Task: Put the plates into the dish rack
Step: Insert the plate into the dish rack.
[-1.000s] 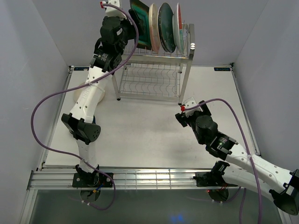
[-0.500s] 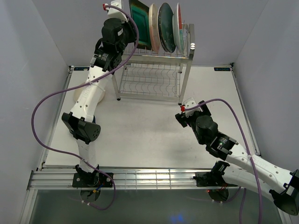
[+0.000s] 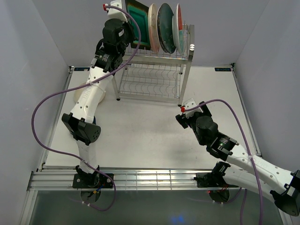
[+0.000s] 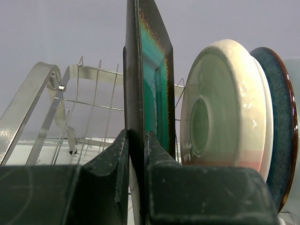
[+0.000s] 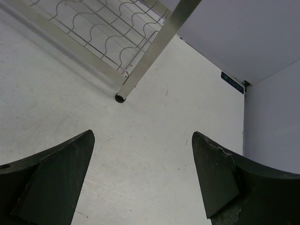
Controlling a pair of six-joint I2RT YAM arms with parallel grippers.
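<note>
The dish rack stands at the back of the table, and several plates stand on edge in its upper tier. The square green plate is leftmost, then a cream-and-pink plate, a dark one and a red-rimmed one. My left gripper is shut on the near edge of the square green plate, its fingers pinching the rim. Beside it are the cream-and-pink plate and a dark blue plate. My right gripper hovers open over the table, holding nothing.
The rack's lower wavy-wire shelf holds nothing, and its front right leg stands just ahead of the right gripper. The rack's left handle loop rises beside the left gripper. White walls close in the table.
The left gripper's jaws have closed from wide open onto the square green plate's edge. The plate now stands a little further to the left. The right arm has not moved.
</note>
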